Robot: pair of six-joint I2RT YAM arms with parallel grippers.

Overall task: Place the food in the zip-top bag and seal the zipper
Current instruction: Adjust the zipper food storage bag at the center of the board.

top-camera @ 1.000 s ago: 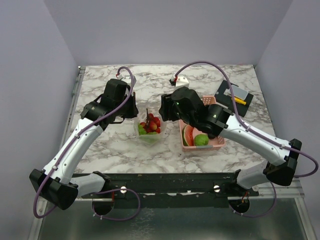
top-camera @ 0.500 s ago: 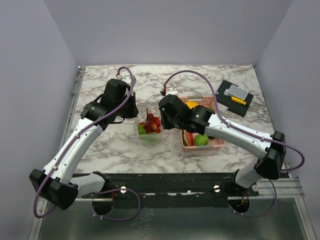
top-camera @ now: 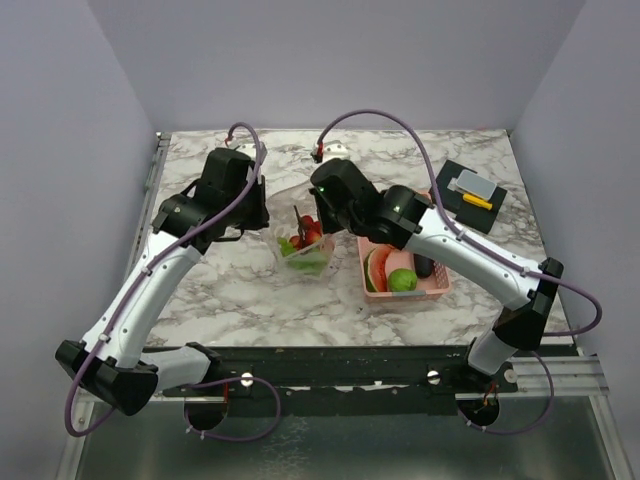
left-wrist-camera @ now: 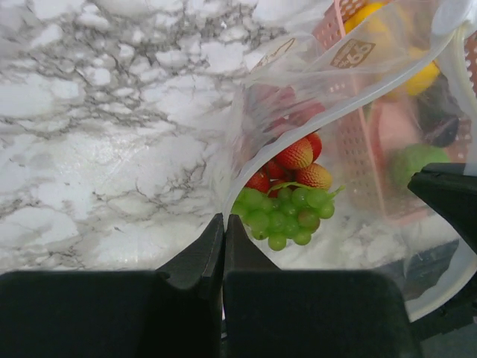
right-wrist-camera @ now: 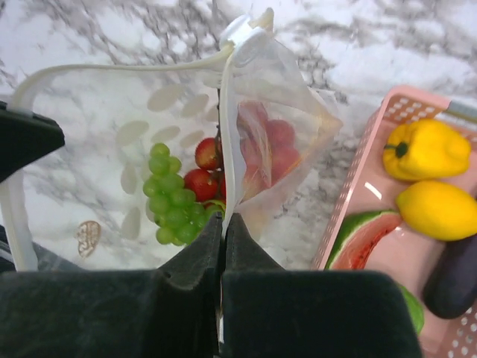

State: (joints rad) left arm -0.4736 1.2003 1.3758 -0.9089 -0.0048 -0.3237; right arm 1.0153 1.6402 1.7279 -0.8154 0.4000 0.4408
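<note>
Left gripper point(left-wrist-camera: 223, 227): fingers pressed together, pinching one wall of the zip-top bag point(left-wrist-camera: 350, 104) near its mouth. Just past the tips, inside the bag, are green grapes point(left-wrist-camera: 283, 212), then lychees point(left-wrist-camera: 297, 154).

Right gripper point(right-wrist-camera: 222, 227): also clamped tight, nipping the zipper point(right-wrist-camera: 226, 134) on the opposite side. The strip runs straight away from the tips. The bag's mouth is held spread between the two grippers, opening upward.

On the bag's right, close by, is the pink basket point(right-wrist-camera: 349, 186); cannot tell whether they touch. In it, nearest first, are a watermelon slice point(right-wrist-camera: 358, 242), an aubergine point(right-wrist-camera: 456, 277), a lemon point(right-wrist-camera: 440, 211) and a yellow pepper point(right-wrist-camera: 426, 148).

Arms: both rise from their bases at the near edge of the marble table point(top-camera: 220, 290) and lean inward. Their wrists tip down toward each other over the bag at mid-table.

Far right: a black mat point(top-camera: 490, 218) with small yellow and grey items, well apart from the bag.
</note>
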